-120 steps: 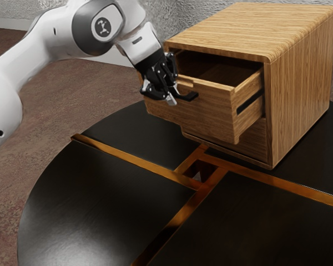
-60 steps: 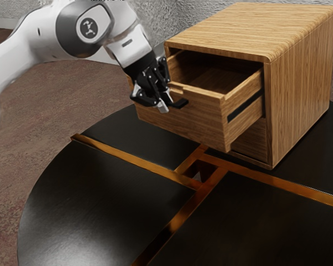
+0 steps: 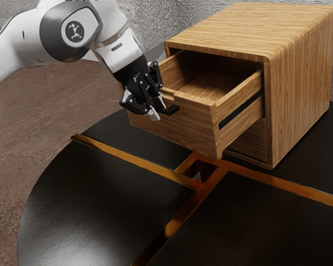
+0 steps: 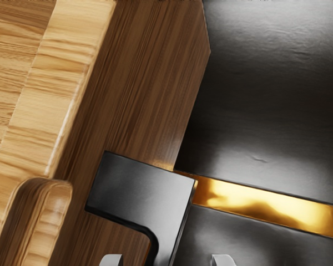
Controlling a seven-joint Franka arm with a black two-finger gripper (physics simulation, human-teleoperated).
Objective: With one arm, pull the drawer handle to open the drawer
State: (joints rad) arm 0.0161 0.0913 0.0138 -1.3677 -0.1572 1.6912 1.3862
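A wooden cabinet [image 3: 299, 83] stands on the dark round table [image 3: 100, 210]. Its upper drawer [image 3: 180, 124] is pulled well out toward the exterior view's left, and its empty inside shows. My gripper [image 3: 154, 106] is open around the drawer's black handle [image 3: 170, 111] at the middle of the drawer front. In the wrist view the black handle [image 4: 144, 199] stands off the wooden drawer front [image 4: 139, 100] just under my hand, with two pale fingertips [image 4: 111, 259] at its sides.
Gold inlay strips [image 3: 194, 194] cross the black tabletop [image 4: 266, 83], and one gold strip [image 4: 261, 202] lies below the drawer. A lower wooden panel [image 3: 252, 141] sits under the open drawer. A brown floor surrounds the table.
My gripper has moved toward the exterior view's left with the handle in it, and the drawer has slid further out of the cabinet.
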